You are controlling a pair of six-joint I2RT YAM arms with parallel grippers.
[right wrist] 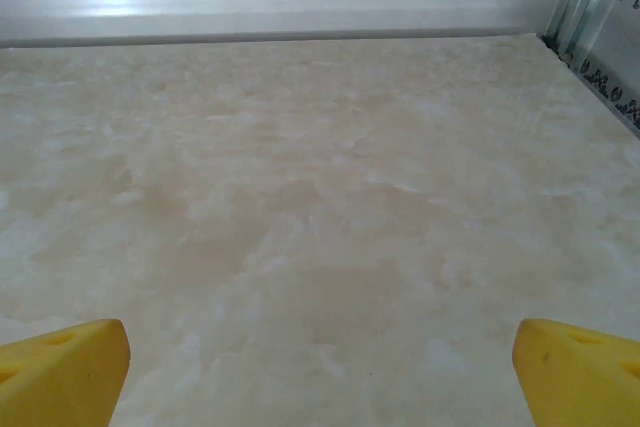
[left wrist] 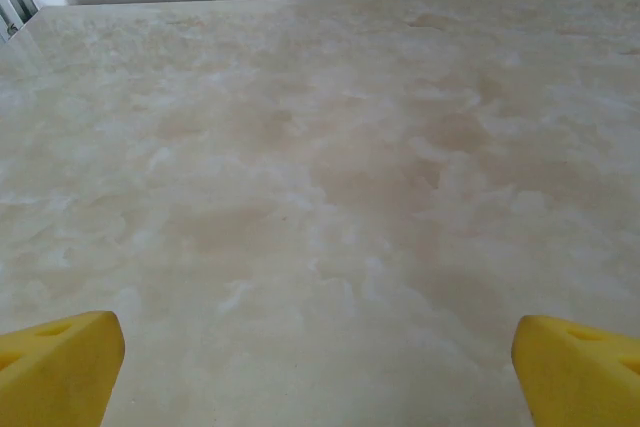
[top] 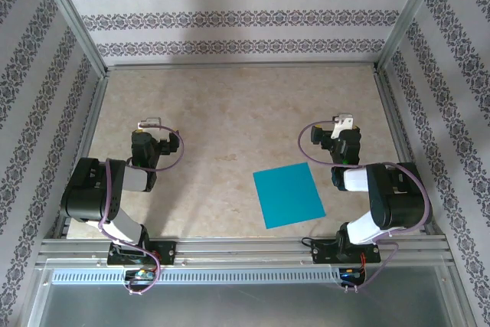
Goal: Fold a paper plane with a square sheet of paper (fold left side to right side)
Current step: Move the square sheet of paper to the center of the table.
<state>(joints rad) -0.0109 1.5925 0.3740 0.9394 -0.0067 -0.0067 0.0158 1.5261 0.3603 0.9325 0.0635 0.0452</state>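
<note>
Left gripper [top: 150, 123] and right gripper [top: 344, 123] stand wide, empty; we judge the flat paper [top: 289, 194] may skid on the smooth table [top: 230, 105] when pinched.

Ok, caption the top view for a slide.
Flat blue sheet on the table beside the right arm; left gripper and right gripper open.
</note>
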